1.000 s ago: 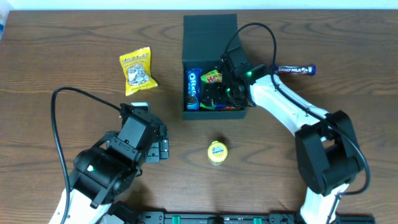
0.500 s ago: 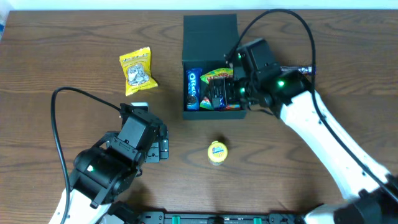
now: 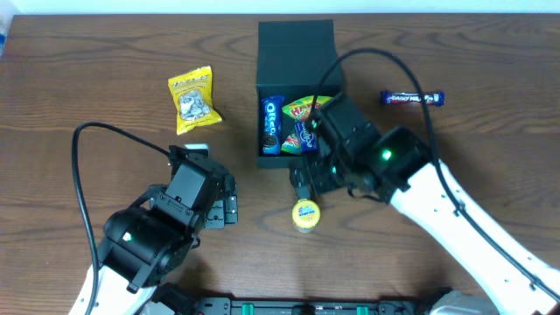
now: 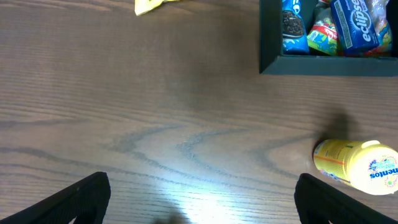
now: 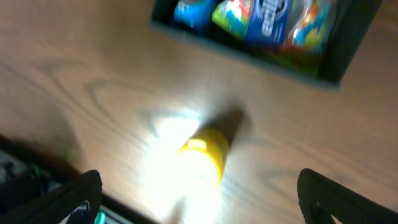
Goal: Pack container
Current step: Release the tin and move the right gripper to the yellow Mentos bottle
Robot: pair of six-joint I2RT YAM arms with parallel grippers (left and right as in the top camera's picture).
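Container point(image 3: 296, 48) sits just ahead of the right fingers point(image 5: 84, 196), wide and empty, now withdrawn from inside it; left fingers point(image 4: 87, 193) wide, unmoved.

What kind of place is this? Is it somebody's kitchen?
Probably a robot lab or workshop, not a kitchen. A left arm and a right arm stand at a wooden table, with a yellow snack packet laid out near the dark, part-filled container.
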